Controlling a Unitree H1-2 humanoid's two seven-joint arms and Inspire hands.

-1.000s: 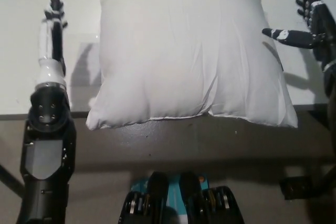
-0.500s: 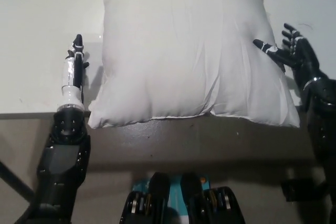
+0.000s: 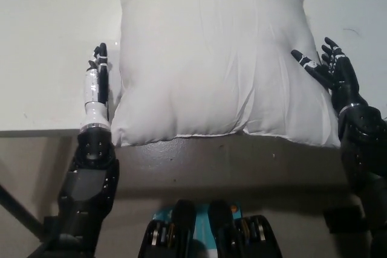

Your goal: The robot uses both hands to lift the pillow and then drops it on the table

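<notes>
A large white pillow (image 3: 214, 58) lies on the white table (image 3: 48, 40), its near edge hanging a little over the table's front edge. My white left hand (image 3: 97, 83) stands edge-on with fingers straight, close to the pillow's left side. My black right hand (image 3: 329, 70) is open with fingers spread, touching the pillow's right side. The pillow rests on the table between both hands.
The table's front edge (image 3: 42, 131) runs across the picture at about mid-height, with dark floor below it. Bare table surface shows left of the pillow and at the far right (image 3: 363, 4).
Both hands have moved inward and down, closing in on the pillow's two sides. The pillow's lower left corner has been nudged slightly right.
</notes>
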